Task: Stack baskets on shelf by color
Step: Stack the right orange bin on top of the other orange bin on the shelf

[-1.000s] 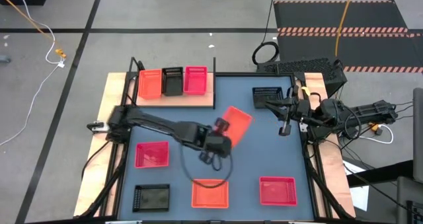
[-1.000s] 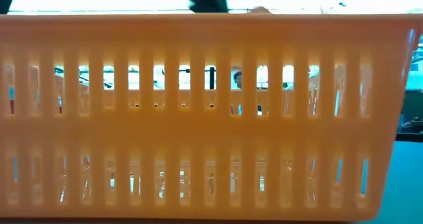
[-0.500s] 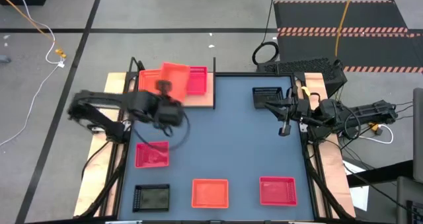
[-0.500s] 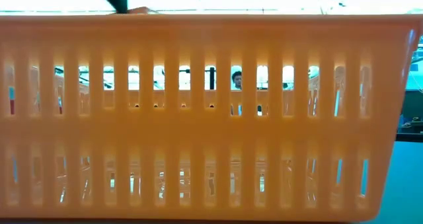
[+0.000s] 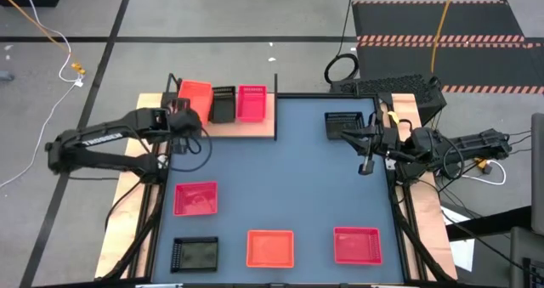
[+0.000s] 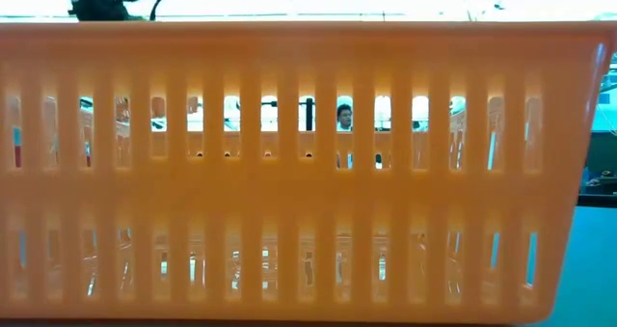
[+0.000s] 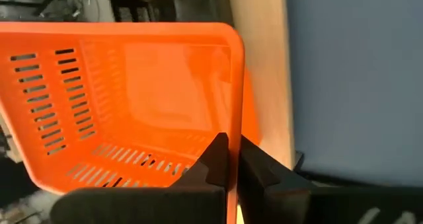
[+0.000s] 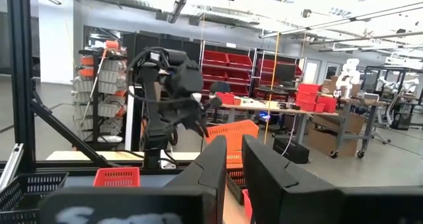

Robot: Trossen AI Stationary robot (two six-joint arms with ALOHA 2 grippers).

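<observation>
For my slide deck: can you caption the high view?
Left gripper holds an orange basket over the shelf beside black and pink baskets; right gripper waits at the table's right edge.

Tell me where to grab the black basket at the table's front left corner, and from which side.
Take the black basket by one long rim wall, coming straight down from above. It sits flat and open side up, apart from the pink-red basket and the orange basket, so its thin upright walls are free. The left pincer grips its orange basket's rim this way.
</observation>
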